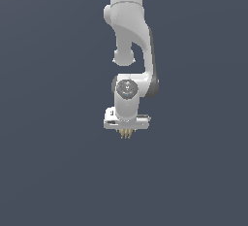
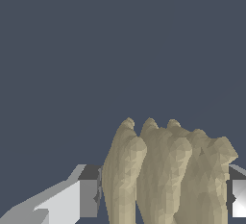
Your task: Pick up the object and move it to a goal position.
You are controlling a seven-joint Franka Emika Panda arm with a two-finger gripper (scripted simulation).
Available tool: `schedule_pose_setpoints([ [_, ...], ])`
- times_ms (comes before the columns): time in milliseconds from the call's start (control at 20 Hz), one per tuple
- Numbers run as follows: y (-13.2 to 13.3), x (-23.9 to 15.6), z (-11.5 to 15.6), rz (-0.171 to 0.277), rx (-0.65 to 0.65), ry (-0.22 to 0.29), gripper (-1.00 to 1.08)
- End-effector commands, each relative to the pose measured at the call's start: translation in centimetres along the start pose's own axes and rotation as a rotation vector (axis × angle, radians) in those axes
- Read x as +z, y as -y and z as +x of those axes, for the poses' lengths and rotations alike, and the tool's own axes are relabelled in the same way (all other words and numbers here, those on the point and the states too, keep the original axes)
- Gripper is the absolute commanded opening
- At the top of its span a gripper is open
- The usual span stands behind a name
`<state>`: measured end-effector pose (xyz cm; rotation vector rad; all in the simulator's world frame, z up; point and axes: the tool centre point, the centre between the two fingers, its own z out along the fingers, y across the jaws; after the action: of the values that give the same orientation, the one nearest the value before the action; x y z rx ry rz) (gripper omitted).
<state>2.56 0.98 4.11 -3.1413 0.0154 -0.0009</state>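
Tan bunch (image 1: pixel 126 133) sits between the fingers of the gripper (image 1: pixel 126 132), ribs pointing down; gripper clamped on it.

The ribbed object (image 2: pixel 166 175) is tan-yellow, the arm (image 1: pixel 130 26) white, against a plain slate-blue background.

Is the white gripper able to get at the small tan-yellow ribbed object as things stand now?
Probably yes: the small tan-yellow ribbed object already sits between the fingers of the white gripper, and nothing else shows near it. Whether the fingers press on it, I cannot tell.
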Motion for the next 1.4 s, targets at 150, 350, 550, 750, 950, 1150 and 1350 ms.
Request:
schedule_pose_setpoints([
  [150,-0.8,-0.3,-0.6,0.000,0.000,0.000,-1.00],
  [350,-2.1,-0.9,-1.7,0.000,0.000,0.000,-1.00],
  [550,-4.1,-1.7,-3.4,0.000,0.000,0.000,-1.00],
  [750,-6.7,-2.8,-5.4,0.000,0.000,0.000,-1.00],
  [950,-9.0,-3.7,-7.1,0.000,0.001,0.000,-1.00],
  [1150,-10.6,-4.3,-8.3,0.000,0.001,0.000,-1.00],
  [1350,-11.5,-4.7,-8.9,0.000,0.001,0.000,-1.00],
])
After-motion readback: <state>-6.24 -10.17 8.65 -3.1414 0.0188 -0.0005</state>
